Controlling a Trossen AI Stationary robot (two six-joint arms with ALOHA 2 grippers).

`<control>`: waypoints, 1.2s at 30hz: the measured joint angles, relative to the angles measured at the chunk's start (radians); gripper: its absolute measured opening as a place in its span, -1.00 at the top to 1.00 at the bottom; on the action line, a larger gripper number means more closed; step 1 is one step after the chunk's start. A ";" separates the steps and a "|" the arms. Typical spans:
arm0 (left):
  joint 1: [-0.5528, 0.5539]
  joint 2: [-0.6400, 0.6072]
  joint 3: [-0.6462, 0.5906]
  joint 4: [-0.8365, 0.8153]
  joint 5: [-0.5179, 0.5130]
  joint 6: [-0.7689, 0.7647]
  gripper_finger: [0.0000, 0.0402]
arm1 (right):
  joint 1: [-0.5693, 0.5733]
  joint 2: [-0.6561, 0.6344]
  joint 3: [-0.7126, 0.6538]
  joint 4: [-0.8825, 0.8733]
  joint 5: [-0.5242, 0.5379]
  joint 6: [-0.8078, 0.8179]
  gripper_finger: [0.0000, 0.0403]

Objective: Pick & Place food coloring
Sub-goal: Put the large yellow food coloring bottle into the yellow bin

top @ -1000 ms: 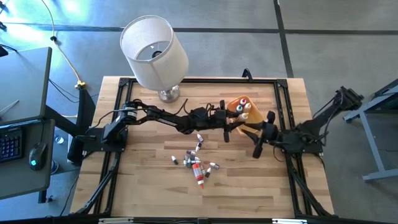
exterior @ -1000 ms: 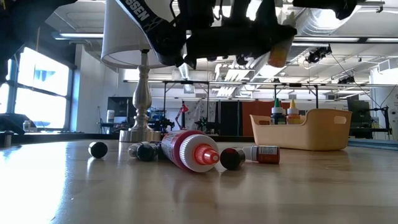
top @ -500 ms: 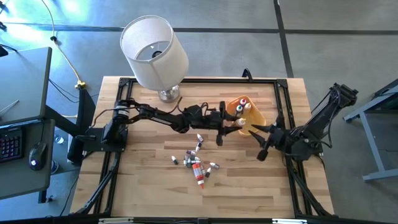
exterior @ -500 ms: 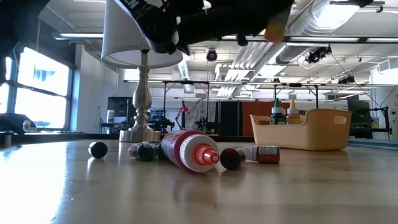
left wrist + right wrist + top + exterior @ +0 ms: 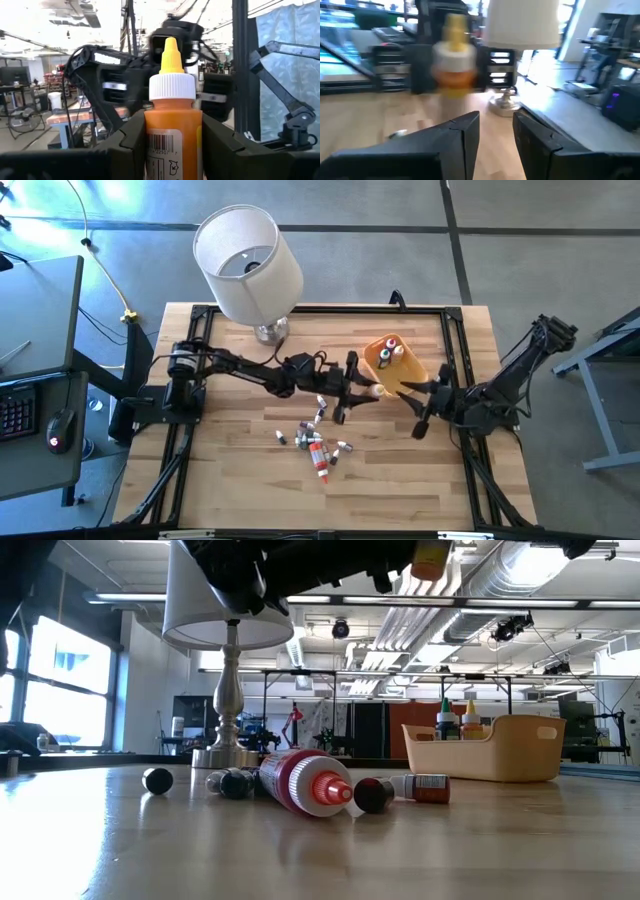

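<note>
Wooden tabletop (image 5: 230,480) inside a black frame, a white-shaded lamp (image 5: 248,255) at its far edge. Left gripper (image 5: 352,388) raised over mid-table, beside the orange basket (image 5: 375,352); its fingers are clamped on an orange dropper bottle (image 5: 172,130) with white collar and yellow pointed tip, held upright. Right gripper (image 5: 420,420) hangs just right of the basket, nothing between its fingers (image 5: 452,135), a narrow gap between them. Basket holds a few bottles standing upright (image 5: 455,718). Most of the food coloring (image 5: 315,442) lies scattered on the wood nearer the front, including a bigger red-capped bottle (image 5: 300,782) on its side.
</note>
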 joint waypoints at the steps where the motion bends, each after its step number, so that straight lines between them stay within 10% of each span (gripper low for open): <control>1: -0.006 0.000 0.000 0.000 0.000 0.010 0.36 | -0.016 0.000 0.000 0.000 -0.006 -0.002 0.44; 13: -0.010 0.000 0.000 -0.017 -0.043 0.026 0.36 | -0.177 0.002 0.000 0.000 -0.528 0.069 0.44; 36: -0.010 0.000 0.000 -0.017 -0.064 0.044 0.36 | -0.264 0.021 -0.002 0.067 -0.576 -0.083 0.44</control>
